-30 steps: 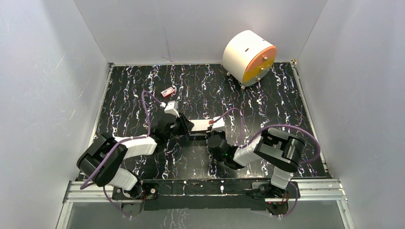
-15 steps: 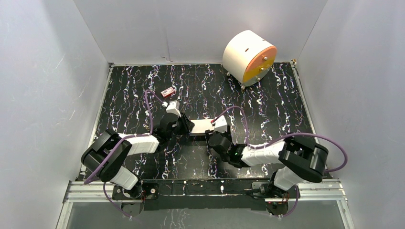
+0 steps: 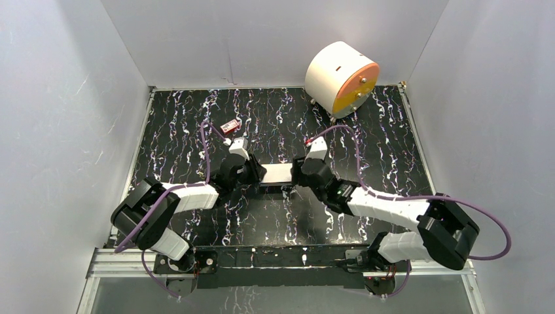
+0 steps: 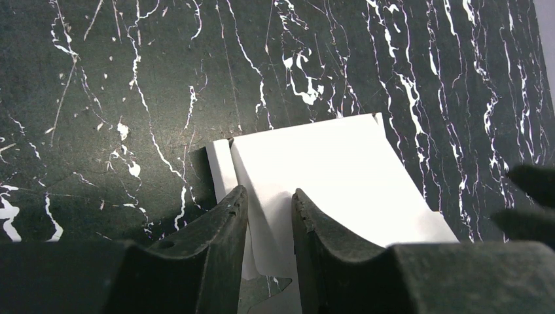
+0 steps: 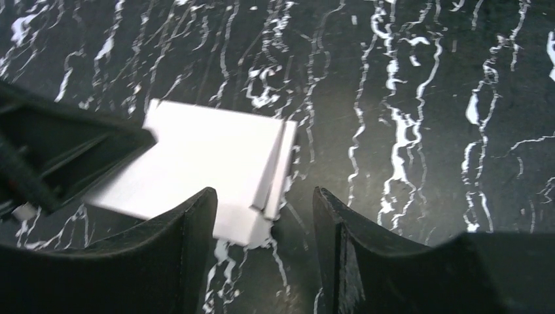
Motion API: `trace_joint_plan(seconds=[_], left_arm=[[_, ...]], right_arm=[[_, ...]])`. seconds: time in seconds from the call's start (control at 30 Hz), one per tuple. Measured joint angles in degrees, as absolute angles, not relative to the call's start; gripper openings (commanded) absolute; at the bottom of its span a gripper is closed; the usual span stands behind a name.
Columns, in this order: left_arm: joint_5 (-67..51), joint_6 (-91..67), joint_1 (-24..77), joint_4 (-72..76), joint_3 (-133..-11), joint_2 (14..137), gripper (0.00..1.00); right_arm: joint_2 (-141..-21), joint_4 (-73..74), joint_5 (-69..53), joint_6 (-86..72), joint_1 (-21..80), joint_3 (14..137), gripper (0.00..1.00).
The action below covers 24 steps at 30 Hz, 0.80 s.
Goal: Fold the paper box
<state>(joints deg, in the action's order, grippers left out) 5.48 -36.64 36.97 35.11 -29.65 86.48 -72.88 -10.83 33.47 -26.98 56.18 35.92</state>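
Observation:
The paper box is a flattened white cardboard piece in the middle of the black marbled table, between my two grippers. My left gripper is at its left end. In the left wrist view my left gripper is closed narrowly on a flap of the paper box. My right gripper is at the box's right end. In the right wrist view my right gripper is open, with the folded corner of the paper box just ahead between the fingers, not gripped.
A big white cylinder with an orange face stands at the back right. A tiny red item lies behind the left gripper. White walls close in the table on three sides.
My right arm has swung out to the right, and its gripper has risen at the box's right end. My left gripper has stayed on the box.

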Motion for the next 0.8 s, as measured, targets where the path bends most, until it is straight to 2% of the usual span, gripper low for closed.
trace_joint_plan(seconds=[0.23,0.5,0.8], left_arm=[[5.54,-35.99,36.97,34.15,-30.20,86.48,0.29],[5.32,-36.01,36.97,33.47,-30.50,86.48,0.29],[3.57,-39.51,36.69,32.64,-30.57,86.37,0.30]], right_arm=[[-79.50,-10.52,23.70,-28.60,48.10,39.90,0.50],[-86.70,-12.12,15.14,-32.86,45.78,41.36,0.40],[-88.33,-15.44,11.09,-37.41,44.07,40.99,0.30]])
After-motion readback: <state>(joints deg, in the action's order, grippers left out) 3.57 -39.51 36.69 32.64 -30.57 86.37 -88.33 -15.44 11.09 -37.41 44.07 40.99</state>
